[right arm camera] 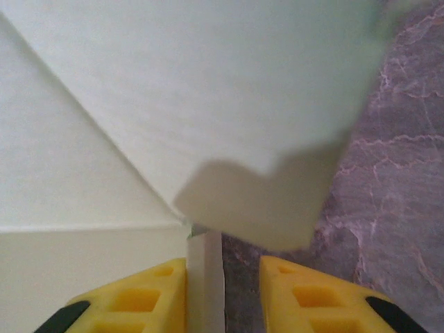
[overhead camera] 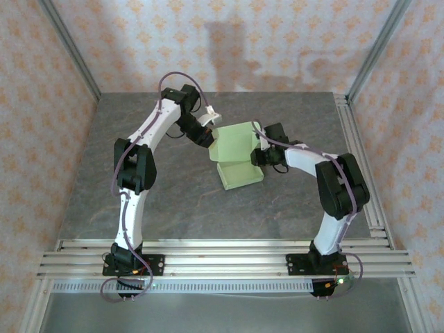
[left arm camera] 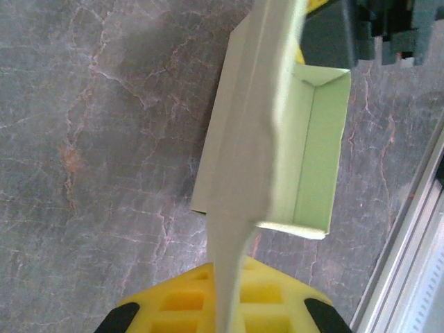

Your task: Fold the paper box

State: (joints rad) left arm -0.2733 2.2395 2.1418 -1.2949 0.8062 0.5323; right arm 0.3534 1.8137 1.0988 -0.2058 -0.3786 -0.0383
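Pale green paper box (overhead camera: 241, 173) lies mid-table (overhead camera: 173, 208), long axis running near edge to far. Left gripper (overhead camera: 210, 136) is clamped on its raised far-left flap. Right gripper (overhead camera: 259, 154), fingers parted, straddles its right wall. Both arms are equally close.

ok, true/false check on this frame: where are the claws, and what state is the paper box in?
1. Both arms meet at the paper box in the middle of the table. True.
2. The box is fully closed. False: the left wrist view shows an open compartment with its inner walls visible.
3. A card flap runs between the fingers of the left claw. True.
4. The right claw hangs over bare table, away from the box. False: a strip of card stands between its fingers, and more card lies just ahead.
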